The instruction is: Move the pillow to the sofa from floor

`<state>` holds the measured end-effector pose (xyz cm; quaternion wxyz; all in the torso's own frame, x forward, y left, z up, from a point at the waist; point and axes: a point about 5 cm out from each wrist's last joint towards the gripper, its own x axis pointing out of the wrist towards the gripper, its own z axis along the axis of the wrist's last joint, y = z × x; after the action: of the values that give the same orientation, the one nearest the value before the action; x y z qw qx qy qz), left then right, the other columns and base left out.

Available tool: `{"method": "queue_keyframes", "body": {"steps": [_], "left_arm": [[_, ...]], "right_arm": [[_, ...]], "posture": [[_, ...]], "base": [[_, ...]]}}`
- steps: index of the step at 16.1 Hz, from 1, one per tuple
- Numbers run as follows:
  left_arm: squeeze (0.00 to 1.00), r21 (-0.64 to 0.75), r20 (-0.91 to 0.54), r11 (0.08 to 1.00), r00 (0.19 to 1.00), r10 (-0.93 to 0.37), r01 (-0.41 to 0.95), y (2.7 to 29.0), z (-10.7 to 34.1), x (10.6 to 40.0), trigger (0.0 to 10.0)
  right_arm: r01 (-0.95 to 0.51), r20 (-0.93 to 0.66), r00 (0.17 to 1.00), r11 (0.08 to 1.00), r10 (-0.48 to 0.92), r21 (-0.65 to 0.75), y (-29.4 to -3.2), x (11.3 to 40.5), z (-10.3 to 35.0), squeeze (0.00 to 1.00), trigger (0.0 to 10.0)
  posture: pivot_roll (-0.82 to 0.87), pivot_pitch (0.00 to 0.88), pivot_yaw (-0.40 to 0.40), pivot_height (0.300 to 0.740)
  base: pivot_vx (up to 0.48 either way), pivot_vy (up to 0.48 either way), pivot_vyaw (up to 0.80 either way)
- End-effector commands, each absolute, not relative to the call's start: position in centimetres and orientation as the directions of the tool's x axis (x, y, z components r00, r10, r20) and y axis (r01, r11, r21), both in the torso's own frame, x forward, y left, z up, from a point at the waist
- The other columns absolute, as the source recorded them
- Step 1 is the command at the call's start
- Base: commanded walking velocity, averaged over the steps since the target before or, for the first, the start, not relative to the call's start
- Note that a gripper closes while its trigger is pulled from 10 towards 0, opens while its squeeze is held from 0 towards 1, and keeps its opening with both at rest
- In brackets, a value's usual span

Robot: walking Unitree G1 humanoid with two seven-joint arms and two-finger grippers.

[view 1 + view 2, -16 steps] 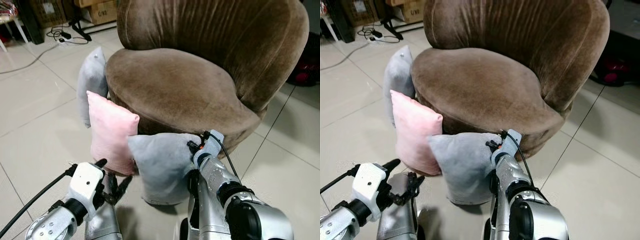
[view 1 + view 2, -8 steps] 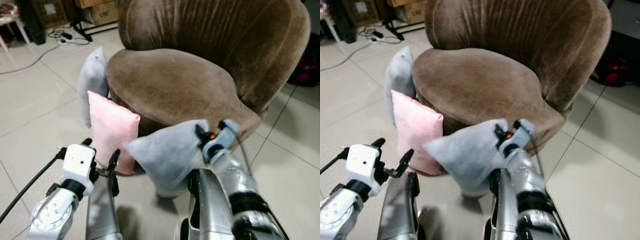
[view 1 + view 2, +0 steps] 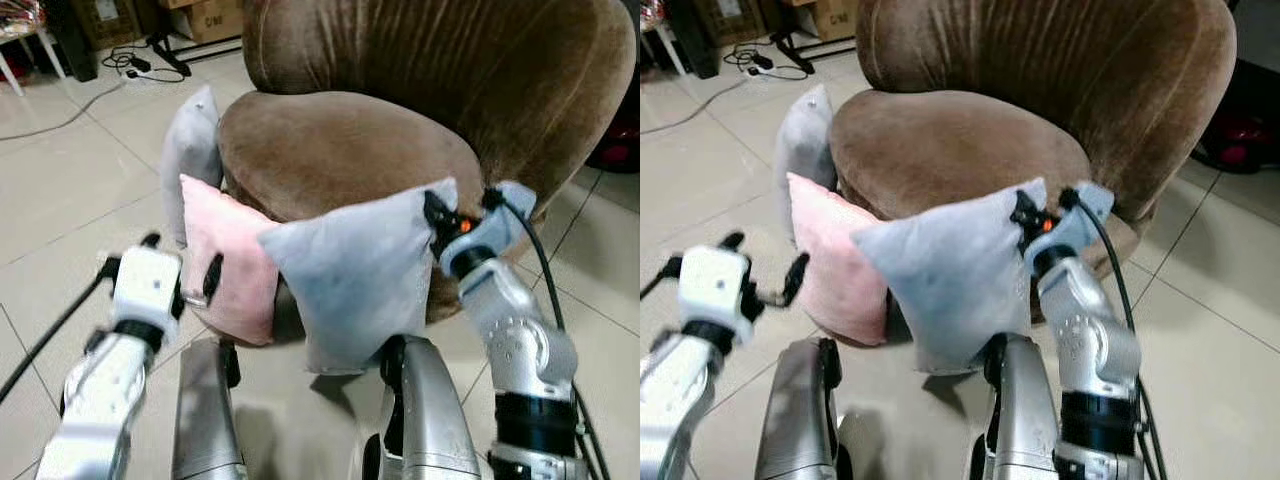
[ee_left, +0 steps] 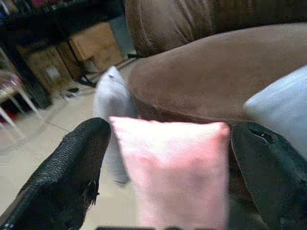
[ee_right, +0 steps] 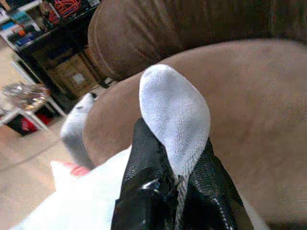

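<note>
A light grey pillow (image 3: 355,275) hangs off the floor in front of the brown sofa chair (image 3: 370,150), level with the front of its seat. My right gripper (image 3: 432,212) is shut on the pillow's upper right corner (image 5: 175,112); its black fingers (image 5: 144,158) pinch the fabric in the right wrist view. My left gripper (image 3: 205,280) is open, raised at the left in front of the pink pillow (image 3: 232,262). In the left wrist view its two fingers (image 4: 72,167) stand wide apart on either side of the pink pillow (image 4: 175,167).
The pink pillow leans against the sofa's base on the tiled floor (image 3: 60,190). Another grey pillow (image 3: 190,150) stands behind it. Cables (image 3: 130,65) and cardboard boxes (image 3: 210,18) lie at the far left; a red object (image 3: 615,155) sits at the right.
My right gripper has lifted the grey pillow off the floor, up and toward the seat. My left arm has risen and its gripper now faces the pink pillow.
</note>
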<state>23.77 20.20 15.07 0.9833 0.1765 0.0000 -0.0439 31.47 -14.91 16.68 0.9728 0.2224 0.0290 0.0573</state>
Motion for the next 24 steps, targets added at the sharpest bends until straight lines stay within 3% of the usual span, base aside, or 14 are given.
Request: {"method": "queue_keyframes", "body": {"steps": [1,5,8,24], "left_arm": [[0.00,0.374,-0.007,0.923,0.996,-0.093,0.088,20.0,15.1,24.0,10.0],[0.00,0.379,0.038,0.922,0.994,-0.100,0.078,19.6,16.2,25.3,10.0],[0.00,0.383,0.038,0.919,0.993,-0.110,0.087,19.4,16.0,25.5,10.0],[0.00,0.355,0.072,0.931,0.990,-0.118,0.085,18.6,16.2,26.6,10.0]], "right_arm": [[-0.146,0.215,0.974,0.920,0.070,0.363,-15.4,31.4,21.8,0.00,10.0],[-0.188,0.189,0.974,0.914,0.126,0.359,-13.8,31.5,22.1,0.00,10.0],[-0.145,0.186,0.977,0.960,0.101,0.241,-13.5,31.6,21.6,0.00,10.0],[-0.174,0.225,0.969,0.929,0.102,0.327,-14.0,31.9,22.3,0.00,10.0]], "posture": [[0.00,0.000,-0.043,0.436],[0.03,0.000,-0.045,0.476],[0.02,0.000,-0.029,0.506],[0.00,0.000,-0.044,0.678]], "base": [[0.000,0.000,0.00],[0.000,0.000,0.00],[0.000,0.000,0.00],[0.000,0.000,0.00]]}}
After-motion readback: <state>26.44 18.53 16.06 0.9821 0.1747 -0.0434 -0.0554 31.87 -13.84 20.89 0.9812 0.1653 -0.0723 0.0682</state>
